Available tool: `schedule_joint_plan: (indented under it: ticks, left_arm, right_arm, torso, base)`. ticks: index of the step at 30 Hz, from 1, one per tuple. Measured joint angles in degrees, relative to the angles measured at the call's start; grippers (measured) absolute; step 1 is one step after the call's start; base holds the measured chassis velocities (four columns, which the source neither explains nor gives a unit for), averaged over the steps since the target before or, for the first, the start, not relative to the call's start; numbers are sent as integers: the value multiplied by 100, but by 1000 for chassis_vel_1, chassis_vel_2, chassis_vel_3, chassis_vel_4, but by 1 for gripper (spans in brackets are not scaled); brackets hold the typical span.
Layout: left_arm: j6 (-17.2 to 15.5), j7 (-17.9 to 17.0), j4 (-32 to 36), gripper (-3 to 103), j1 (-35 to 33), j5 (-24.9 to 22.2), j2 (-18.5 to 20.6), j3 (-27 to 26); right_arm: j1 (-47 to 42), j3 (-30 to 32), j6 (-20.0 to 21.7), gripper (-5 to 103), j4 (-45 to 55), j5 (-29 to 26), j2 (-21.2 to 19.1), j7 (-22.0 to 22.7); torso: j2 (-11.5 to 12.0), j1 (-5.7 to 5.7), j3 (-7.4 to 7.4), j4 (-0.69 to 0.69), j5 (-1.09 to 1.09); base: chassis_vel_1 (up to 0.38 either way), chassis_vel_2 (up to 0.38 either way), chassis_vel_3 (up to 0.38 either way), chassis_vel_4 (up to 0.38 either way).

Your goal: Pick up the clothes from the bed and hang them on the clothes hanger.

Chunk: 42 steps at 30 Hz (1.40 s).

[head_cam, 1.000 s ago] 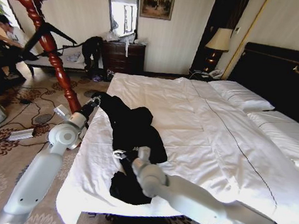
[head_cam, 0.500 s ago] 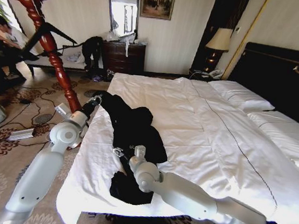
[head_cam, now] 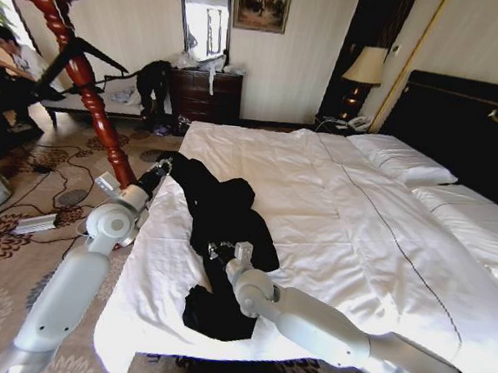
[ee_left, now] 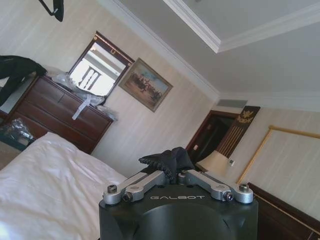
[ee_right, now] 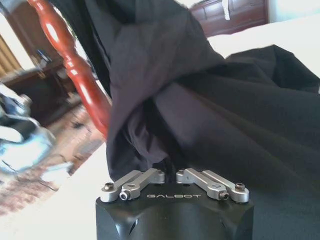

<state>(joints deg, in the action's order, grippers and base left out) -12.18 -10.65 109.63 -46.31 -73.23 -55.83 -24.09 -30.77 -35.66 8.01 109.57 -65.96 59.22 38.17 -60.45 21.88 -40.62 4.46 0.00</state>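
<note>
Head view, clothes: black jacket (head_cam: 219, 228) lies crumpled along the near-left part of the bed (head_cam: 349, 239), running from about 11 o'clock at the bed's left edge down to 6 o'clock near the foot edge.
Left claw: left claw (head_cam: 165, 167) sits at the 11 o'clock end of the jacket, at the bed's left edge, on the dark fabric.
Right claw: right claw (head_cam: 220, 252) rests at the jacket's middle, fabric on all sides of it.
Left wrist view: a bunched black fold (ee_left: 167, 161) sticks up between the two finger links, which are drawn close together; left claw (ee_left: 177, 175) is closed on the clothes. White duvet and a dark dresser (ee_left: 55, 112) lie beyond.
Right wrist view: right claw (ee_right: 170, 172) has its links nearly meeting, with a dark fold pinched at the gap; it grips the clothes. Jacket folds rise at 12 o'clock; a red turned post (ee_right: 75, 70) stands at 10 o'clock.
Clothes hanger: black hanger (head_cam: 82, 54) hangs on the red coat stand (head_cam: 68, 57), at 10 o'clock from the left claw, well apart from the bed.
</note>
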Motion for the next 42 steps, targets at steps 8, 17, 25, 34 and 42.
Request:
schedule_joint_plan:
  ticks: [8,17,25,34,42]
  left_arm:
    - [1,-18,-56,0,51,0,85,-19]
    - [23,-111,-155,0,27,-1,83,-98]
    - [35,-121,60,0,-328,4,266,-217]
    - [125,-22,711,0,-897,-224,1224,-799]
    - [138,-148,612,0,-934,-156,804,-761]
  right_arm:
    - [-190,497,-263,0,674,-511,-605,-532]
    - [-752,1813,-778,0,1698,-753,-1402,-1115]
    - [-523,3625,-1091,0,2269,-1708,-2129,-1478]
    - [-536,4078,-1012,0,2731,-1797,-2527,-1278]
    - [-1705,2975,-179,15,1956,-669,-1866,-614]
  torso:
    - [0,0,0,1,0]
    - [0,-1,0,2,2]
    - [0,0,1,2,-1]
    - [-1,-2,2,-1,0]
    - [0,-1,0,5,-1]
  base:
    - [0,0,0,0]
    - [0,0,0,0]
    - [0,0,0,0]
    - [0,0,0,0]
    - [0,0,0,0]
